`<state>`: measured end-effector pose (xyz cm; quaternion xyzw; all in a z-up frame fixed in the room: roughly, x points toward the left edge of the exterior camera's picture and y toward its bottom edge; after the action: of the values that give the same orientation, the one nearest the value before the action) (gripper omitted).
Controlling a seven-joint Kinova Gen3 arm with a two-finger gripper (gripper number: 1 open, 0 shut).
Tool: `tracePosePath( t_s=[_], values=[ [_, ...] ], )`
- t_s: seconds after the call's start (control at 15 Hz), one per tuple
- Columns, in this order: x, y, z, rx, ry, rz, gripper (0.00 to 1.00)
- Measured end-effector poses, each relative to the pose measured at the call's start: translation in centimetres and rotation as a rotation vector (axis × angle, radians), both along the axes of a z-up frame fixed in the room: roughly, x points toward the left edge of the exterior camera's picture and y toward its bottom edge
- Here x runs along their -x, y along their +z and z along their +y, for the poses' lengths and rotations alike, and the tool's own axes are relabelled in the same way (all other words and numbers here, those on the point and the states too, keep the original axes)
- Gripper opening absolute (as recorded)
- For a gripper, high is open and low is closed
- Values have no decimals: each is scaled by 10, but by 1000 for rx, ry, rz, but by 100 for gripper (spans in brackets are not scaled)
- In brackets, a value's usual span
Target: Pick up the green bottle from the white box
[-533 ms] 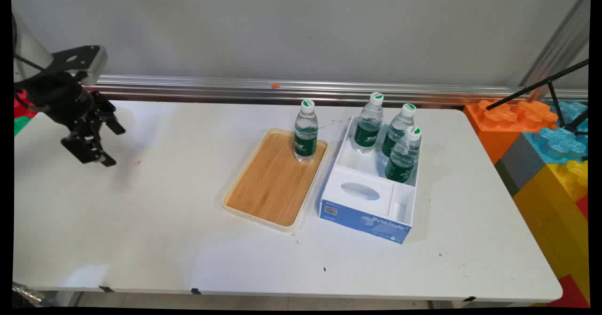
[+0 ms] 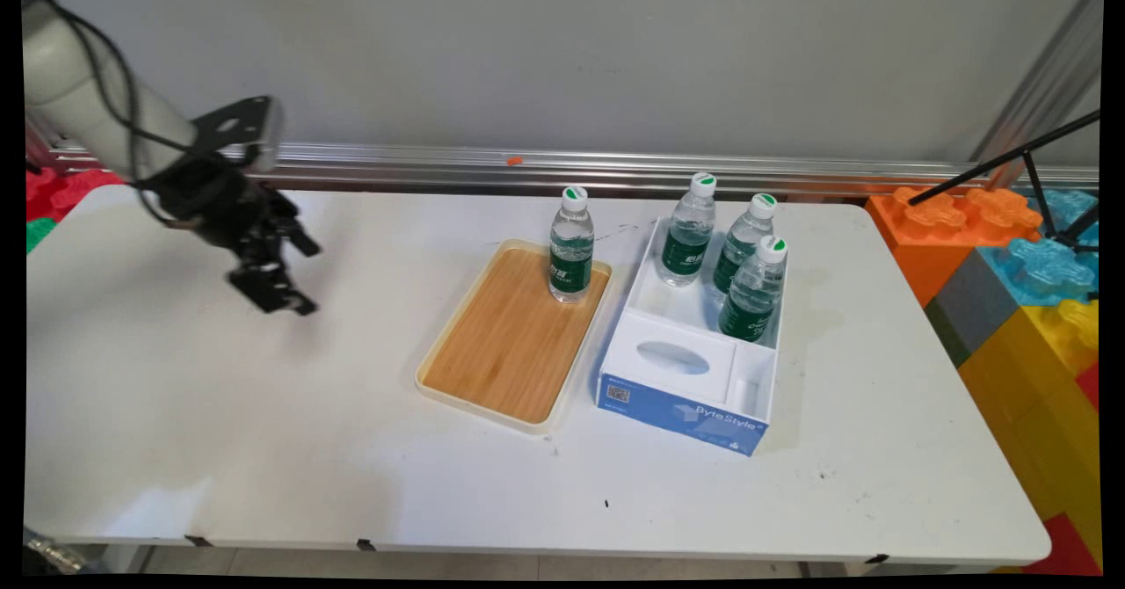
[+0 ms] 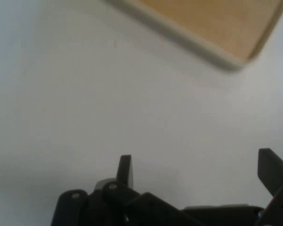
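We see a white table (image 2: 264, 448), the largest thing here, running back to a grey wall. Stacked toy blocks (image 2: 1011, 255) in orange, blue and yellow stand beyond its right edge.

Near the middle of the table lies a wooden tray (image 2: 510, 352) with a pale rim. One water bottle (image 2: 571, 246) stands upright at the tray's far right corner. Just beside the tray, on its right, sits a white and blue cardboard box (image 2: 685, 378). Three more bottles (image 2: 743, 272) stand close together in the box's far compartment, two of them leaning.

The black gripper (image 2: 281, 277) hangs above the table's left half, nearer the far edge, well apart from the tray. It holds nothing, and its two fingers (image 3: 125, 169) are spread wide. In the hand view, only bare tabletop lies between them, with a corner of the tray (image 3: 226, 59) at the top of that picture.

We judge the main risk to be a knock. The bottles are tall, narrow and light-looking, so a sideways brush from the gripper or its hanging cables (image 2: 114, 88) could topple one. The tray bottle stands near the rim and might roll onto the table.
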<state>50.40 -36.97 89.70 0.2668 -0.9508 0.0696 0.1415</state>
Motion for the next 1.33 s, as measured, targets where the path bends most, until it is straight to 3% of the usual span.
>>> tracePosePath(
  t_s=[0.33, 0.6, 0.93, 1.33],
  values=[
    [77, 3, -12, 22, 66, 41, 100],
    [161, 11, -22, 43, 112, 36, 100],
    [263, 15, -44, 68, 114, 81, 100],
    [343, 12, -77, 115, 116, 153, 100]
  ],
)
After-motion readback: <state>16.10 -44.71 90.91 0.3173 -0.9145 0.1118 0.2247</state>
